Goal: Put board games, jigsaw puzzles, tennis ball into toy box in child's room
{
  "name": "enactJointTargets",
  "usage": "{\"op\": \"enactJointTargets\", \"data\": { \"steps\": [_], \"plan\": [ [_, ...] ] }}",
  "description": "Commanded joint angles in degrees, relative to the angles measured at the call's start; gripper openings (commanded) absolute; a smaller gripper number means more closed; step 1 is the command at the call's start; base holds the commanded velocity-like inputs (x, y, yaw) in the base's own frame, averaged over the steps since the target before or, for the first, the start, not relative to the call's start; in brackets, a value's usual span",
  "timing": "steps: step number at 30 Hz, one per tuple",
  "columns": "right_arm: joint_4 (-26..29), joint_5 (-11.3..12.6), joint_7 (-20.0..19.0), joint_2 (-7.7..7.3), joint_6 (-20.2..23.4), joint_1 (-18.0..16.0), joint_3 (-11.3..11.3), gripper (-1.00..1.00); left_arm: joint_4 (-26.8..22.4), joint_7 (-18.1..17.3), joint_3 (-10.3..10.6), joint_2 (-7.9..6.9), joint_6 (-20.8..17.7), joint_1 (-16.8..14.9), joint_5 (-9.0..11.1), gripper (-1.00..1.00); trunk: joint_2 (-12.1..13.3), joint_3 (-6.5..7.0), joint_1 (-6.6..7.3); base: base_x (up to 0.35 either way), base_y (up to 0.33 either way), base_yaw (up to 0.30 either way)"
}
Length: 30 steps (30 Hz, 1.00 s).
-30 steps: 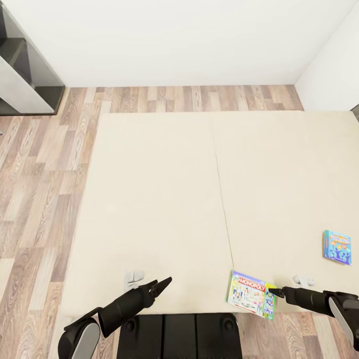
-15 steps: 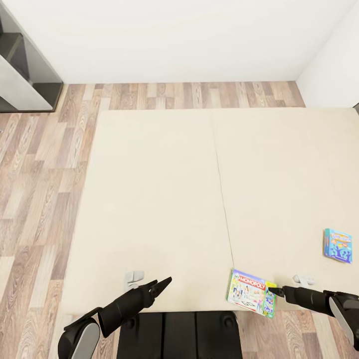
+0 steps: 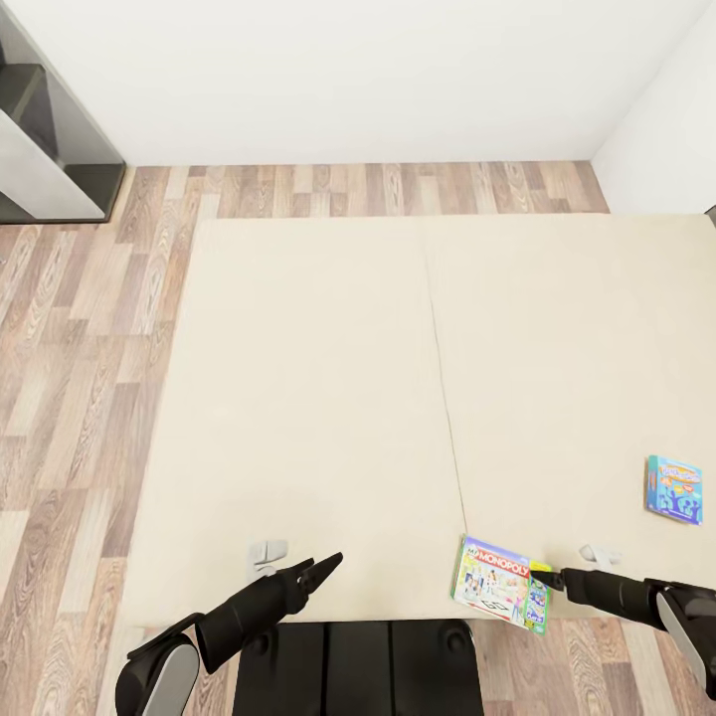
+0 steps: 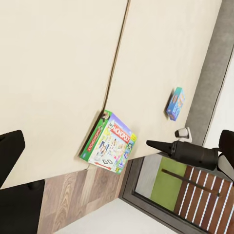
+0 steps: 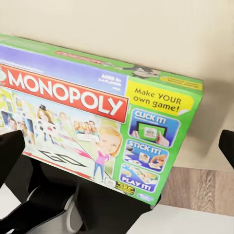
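On the cream bed, near its front edge and partly overhanging it, lies the Monopoly board game, face up, green-bordered, with the red title banner readable from the head view. Just beside its right edge, tip almost at the box's yellow corner, points the right hand, black and tapered; seen from the head as one closed-looking point, yet in the right wrist view two dark fingertips stand far apart at either side of the box, so spread open, grasping nothing. Touching the box or just short of it: cannot tell. Farther to the right on the same bed, well apart from the Monopoly box, rests a second, smaller board game with a blue cover, also flat and face up; title too small to read. Over the bed's front edge on the other side, near a small grey fitting, hangs the left hand, empty, fingers close together in the head view; whether fully clenched, cannot tell. From the left wrist view, visible across the mattress: the Monopoly box tilted off the bed's edge, the right hand beside it, the blue game beyond. Around the bed, wood-plank floor, a white wall behind, and a dark grey shelf unit at the far left corner
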State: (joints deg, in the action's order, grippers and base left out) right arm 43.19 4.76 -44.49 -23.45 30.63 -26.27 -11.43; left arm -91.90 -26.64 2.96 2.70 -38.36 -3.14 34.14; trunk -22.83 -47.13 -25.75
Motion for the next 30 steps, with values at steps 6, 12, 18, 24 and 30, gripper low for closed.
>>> {"op": "enactJointTargets", "data": {
  "steps": [6, 12, 18, 24, 30],
  "plan": [
    [0.0, 0.4, -1.5, -0.03, -1.2, 0.0, -0.1, 1.0, 0.0, 0.0, -0.1, 0.03, -0.4, 0.0, 0.3, 1.0, -0.1, -0.07, -0.03, 0.0, 0.0, 0.0],
    [0.0, 0.4, -2.1, -0.08, -2.1, 0.0, -0.2, 1.0, 0.0, 0.0, -0.1, 0.02, -0.4, 0.0, 0.3, 1.0, -0.1, -0.13, -0.03, 0.0, 0.0, 0.0],
    [0.0, 0.4, -2.4, -0.1, -2.6, 0.0, -0.3, 1.0, 0.0, 0.0, -0.1, 0.02, -0.4, 0.0, 0.3, 1.0, -0.1, -0.42, -0.03, 0.0, 0.0, 0.0],
    [0.0, 0.5, -2.6, -0.1, -2.7, 0.0, -0.3, 1.0, 0.0, 0.0, -0.1, 0.02, -0.5, 0.0, 0.3, 1.0, -0.1, -0.87, -0.03, 0.0, 0.0, 0.0],
    [0.0, 0.5, -2.6, -0.11, -2.8, 0.0, -0.3, 1.0, 0.0, 0.0, -0.1, 0.02, -0.4, 0.0, 0.3, 1.0, -0.1, -1.37, -0.03, 0.0, 0.0, 0.0]
  ]
}}
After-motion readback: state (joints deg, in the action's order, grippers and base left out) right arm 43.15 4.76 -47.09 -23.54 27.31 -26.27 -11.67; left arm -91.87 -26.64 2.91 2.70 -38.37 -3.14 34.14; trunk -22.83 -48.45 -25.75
